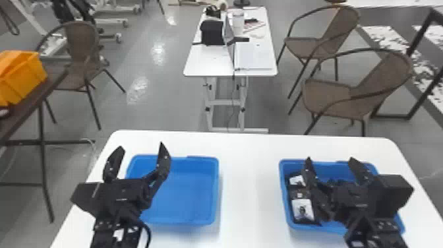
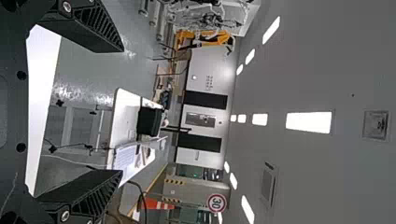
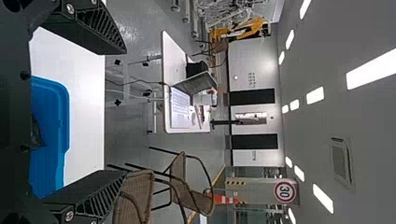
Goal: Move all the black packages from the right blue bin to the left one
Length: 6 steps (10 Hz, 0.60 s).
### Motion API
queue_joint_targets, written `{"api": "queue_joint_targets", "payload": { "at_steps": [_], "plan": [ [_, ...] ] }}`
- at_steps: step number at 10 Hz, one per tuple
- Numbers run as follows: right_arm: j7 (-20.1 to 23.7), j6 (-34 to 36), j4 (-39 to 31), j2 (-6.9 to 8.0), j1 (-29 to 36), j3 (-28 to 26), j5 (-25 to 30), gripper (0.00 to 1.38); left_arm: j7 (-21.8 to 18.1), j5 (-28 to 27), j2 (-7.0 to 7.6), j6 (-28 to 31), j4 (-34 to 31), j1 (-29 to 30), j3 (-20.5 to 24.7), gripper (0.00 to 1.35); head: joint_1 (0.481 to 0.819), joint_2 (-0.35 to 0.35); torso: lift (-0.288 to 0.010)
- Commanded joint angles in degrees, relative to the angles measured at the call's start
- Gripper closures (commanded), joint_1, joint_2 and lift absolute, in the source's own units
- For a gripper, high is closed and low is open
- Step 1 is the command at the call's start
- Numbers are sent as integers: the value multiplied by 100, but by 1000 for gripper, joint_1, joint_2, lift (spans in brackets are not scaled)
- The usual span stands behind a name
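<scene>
The left gripper (image 1: 141,146) has its jaws spread wide, with nothing held between them. They point forward over the outer side of the left blue plastic bin (image 1: 186,198); the rest of that bin extends to the right of the jaws, and its visible floor is bare. Both bins sit on the white, round-cornered counter (image 1: 249,184). In the left wrist view, the left gripper (image 2: 121,111) shows the same wide gap between two flat black ribbed fingers.

The right gripper (image 1: 330,159) is open too, its jaws apart and empty, above the right blue plastic bin (image 1: 333,167). Just left of these jaws, inside that bin, lie flat black packages with white labels (image 1: 302,211). More dark shapes lie in the bin around the base of the jaws, too hidden to count. In the right wrist view, the right gripper (image 3: 126,112) has both fingers well apart.

Well beyond both pairs of jaws stands a white table on a metal frame (image 1: 211,62) with an open silver laptop (image 1: 253,57) and a black bag (image 1: 212,32) on it. Brown woven chairs (image 1: 333,95) stand farther out, ahead and right of the right jaws. An orange plastic bin (image 1: 23,79) lies well left of the left jaws.
</scene>
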Motion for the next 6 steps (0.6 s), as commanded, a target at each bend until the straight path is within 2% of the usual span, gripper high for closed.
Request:
{"api": "queue_joint_targets", "payload": {
  "at_steps": [1, 4, 6],
  "plan": [
    [9, 462, 65, -9, -38, -145, -51, 104, -5, 9, -1, 9, 0, 0, 0, 99, 695, 50, 0],
    [105, 796, 681, -194, -117, -294, -588, 104, -5, 9, 8, 9, 0, 26, 9, 99, 695, 20, 0],
    [290, 1103, 1155, -229, -293, -294, -799, 104, -5, 9, -9, -9, 0, 35, 27, 99, 695, 9, 0]
  ]
}}
